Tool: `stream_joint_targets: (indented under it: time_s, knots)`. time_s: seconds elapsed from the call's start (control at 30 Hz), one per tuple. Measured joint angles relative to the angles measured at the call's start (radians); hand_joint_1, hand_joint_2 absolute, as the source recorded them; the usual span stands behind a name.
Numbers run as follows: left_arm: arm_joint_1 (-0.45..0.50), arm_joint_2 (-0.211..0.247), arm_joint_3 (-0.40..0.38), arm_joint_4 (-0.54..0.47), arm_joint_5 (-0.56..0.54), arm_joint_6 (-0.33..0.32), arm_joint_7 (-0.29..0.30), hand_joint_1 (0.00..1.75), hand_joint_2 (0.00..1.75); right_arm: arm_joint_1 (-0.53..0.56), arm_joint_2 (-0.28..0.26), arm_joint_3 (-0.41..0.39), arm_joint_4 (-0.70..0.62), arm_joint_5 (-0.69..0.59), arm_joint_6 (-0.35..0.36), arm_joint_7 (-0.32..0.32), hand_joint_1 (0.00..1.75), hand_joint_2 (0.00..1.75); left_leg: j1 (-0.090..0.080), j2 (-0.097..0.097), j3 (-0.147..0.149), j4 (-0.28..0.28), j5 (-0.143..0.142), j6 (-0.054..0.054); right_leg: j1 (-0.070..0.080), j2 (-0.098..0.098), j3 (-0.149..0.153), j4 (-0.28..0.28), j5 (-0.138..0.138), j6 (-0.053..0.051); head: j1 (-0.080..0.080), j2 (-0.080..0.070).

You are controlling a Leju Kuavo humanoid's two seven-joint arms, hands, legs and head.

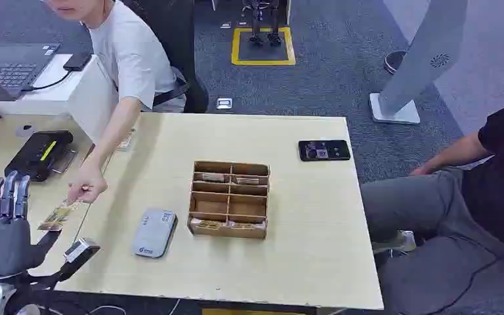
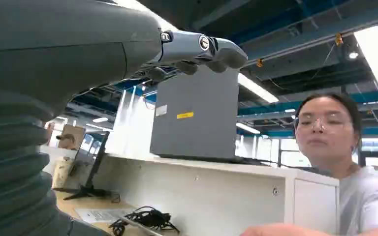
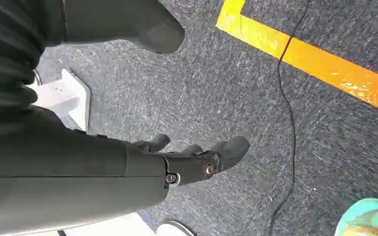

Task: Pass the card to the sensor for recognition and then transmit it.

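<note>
**Presently: card in a person's hand, both robot hands empty**

Presently the card (image 1: 59, 215) is held up near the worktop's (image 1: 302, 262) left edge, pinched by a person's hand (image 1: 86, 186) reaching in from the far left. The left hand (image 1: 1, 226) stands raised just beside the card, fingers (image 1: 8, 193) upright and apart, holding nothing and not touching it. The grey sensor (image 1: 154, 232) rests on the worktop to the right of the card, near a wooden divided box (image 1: 229, 199). A phone (image 1: 324, 150) lies toward the far right edge. The right hand (image 3: 187, 162) hangs over grey carpet, fingers loosely spread, empty.
</note>
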Motion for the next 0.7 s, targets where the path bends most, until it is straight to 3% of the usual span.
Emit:
stream_joint_targets:
  time_s: [0.2,0.23,0.27,0.3,0.7]
  knots:
    - [-0.001,0.010,-0.008,0.022,0.003,-0.015,0.005,0.00,1.75,-0.001,0.000,0.005,0.003,0.001,0.009,0.011,0.00,1.75,0.000,0.000,0.000,0.000,0.000,0.000,0.000,0.000,0.000,0.000,0.000,0.000,0.000,0.000]
    - [-0.001,0.010,-0.008,0.025,0.005,-0.020,0.007,0.14,1.75,-0.001,0.000,0.007,0.003,0.001,0.009,0.011,0.00,1.75,0.000,0.000,0.000,0.000,0.000,0.000,0.000,0.000,0.000,0.000,0.000,0.000,0.000,0.000]
    - [-0.001,0.010,-0.009,0.028,0.010,-0.021,0.007,1.59,1.75,-0.001,0.000,0.009,0.003,0.001,0.008,0.010,0.00,1.75,0.000,0.000,0.000,0.000,0.000,0.000,0.000,0.000,0.000,0.000,0.000,0.000,0.000,0.000]
    - [-0.002,0.010,-0.009,0.030,0.012,-0.022,0.007,1.75,1.75,-0.001,0.000,0.010,0.003,0.000,0.008,0.009,0.00,1.75,0.000,0.000,0.000,0.000,0.000,0.000,0.000,0.000,0.000,0.000,0.000,0.000,0.000,0.000]
    - [0.000,0.016,-0.014,0.037,0.055,-0.050,0.002,1.75,1.75,-0.001,0.000,0.021,0.004,0.000,0.008,0.003,0.00,1.75,0.000,0.000,0.000,0.000,0.000,0.000,0.000,0.000,0.000,0.000,0.000,0.000,0.000,0.000]
